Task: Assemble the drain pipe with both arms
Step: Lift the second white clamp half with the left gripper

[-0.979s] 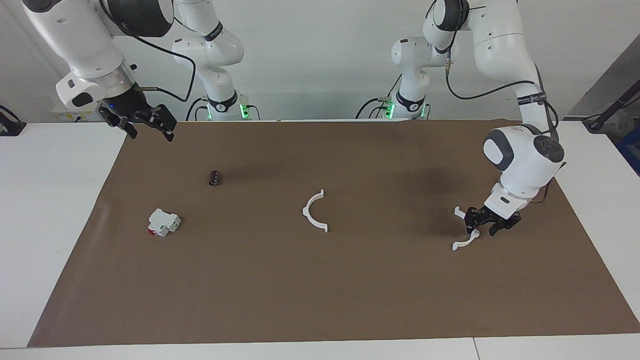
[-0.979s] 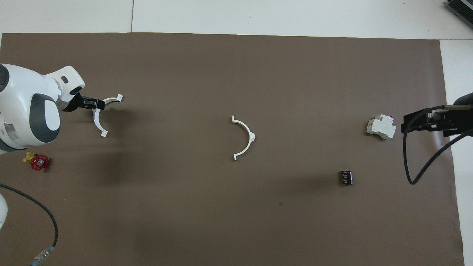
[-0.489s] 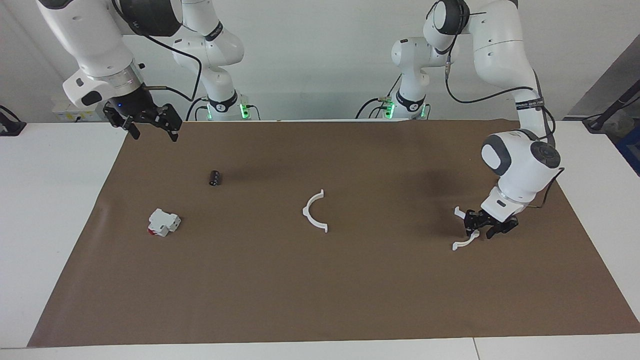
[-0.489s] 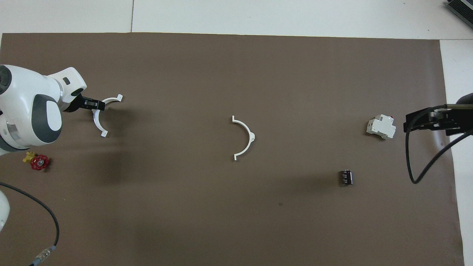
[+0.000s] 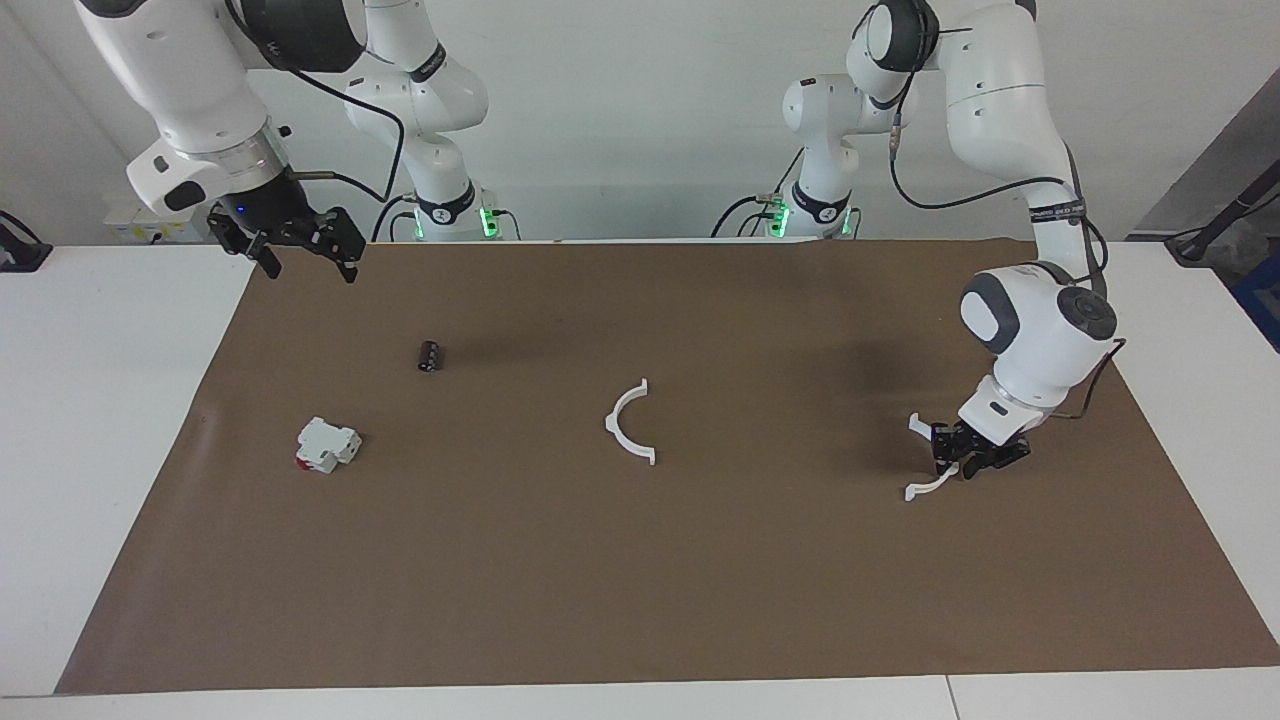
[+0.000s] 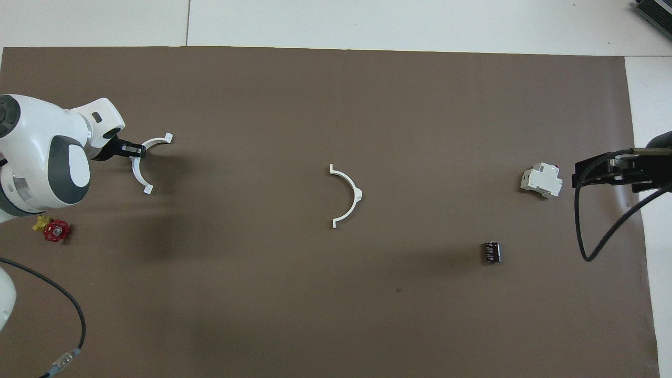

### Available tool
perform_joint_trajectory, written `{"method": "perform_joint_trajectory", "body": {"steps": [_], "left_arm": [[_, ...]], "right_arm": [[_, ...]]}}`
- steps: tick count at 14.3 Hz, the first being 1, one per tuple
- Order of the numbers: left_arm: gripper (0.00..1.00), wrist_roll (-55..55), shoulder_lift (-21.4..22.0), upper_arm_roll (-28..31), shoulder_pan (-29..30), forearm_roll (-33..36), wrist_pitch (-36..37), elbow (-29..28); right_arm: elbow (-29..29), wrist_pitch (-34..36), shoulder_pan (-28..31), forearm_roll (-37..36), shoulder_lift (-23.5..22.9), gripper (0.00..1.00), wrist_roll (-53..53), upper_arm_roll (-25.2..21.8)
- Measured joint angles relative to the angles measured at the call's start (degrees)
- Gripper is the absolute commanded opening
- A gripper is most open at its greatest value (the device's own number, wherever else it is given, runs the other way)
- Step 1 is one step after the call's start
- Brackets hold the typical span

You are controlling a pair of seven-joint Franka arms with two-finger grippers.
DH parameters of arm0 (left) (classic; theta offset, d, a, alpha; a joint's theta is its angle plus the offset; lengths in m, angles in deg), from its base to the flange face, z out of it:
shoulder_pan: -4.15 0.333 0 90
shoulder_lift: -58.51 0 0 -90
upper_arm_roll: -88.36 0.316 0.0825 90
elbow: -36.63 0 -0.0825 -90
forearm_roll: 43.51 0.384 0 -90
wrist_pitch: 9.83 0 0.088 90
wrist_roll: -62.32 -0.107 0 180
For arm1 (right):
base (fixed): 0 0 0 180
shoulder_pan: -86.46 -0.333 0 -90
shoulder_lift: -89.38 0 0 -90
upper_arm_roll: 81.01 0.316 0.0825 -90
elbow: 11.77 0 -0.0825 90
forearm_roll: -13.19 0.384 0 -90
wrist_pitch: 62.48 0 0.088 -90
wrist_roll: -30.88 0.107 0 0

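The assembly has barely begun: the two thin white plastic half-circle arcs lie well apart on the brown paper mat point(image 5: 700, 600), not yet joined.

The left gripper point(image 5: 950, 462) is down at the mat toward the left arm's end of the table, its jaws still closing around the first arc point(image 5: 928, 484). In the overhead view this arc point(image 6: 143, 167) bulges toward nine o'clock and opens toward four o'clock.

The second arc point(image 6: 348, 195) lies at mid-mat, untouched, its chord running twelve to six and its bulge toward three o'clock.

The right gripper point(image 5: 300, 250) waits in the air over the mat's edge at the right arm's end, jaws apart, empty.

Carrying, aligning and mating the halves remain.
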Motion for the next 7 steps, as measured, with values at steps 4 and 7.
{"method": "perform_joint_trajectory", "body": {"steps": [4, 7], "left_arm": [[0.0, 0.69, 0.03, -0.33, -0.2, -0.02, 0.2, 0.04], [0.0, 2.01, 0.29, -0.73, -1.89, -0.02, 0.47, 0.33]], "right_arm": [[-0.04, 0.0, 0.0, 0.0, 0.0, 1.0, 0.0, 0.0], [-0.06, 0.0, 0.0, 0.0, 0.0, 1.0, 0.0, 0.0]]}}
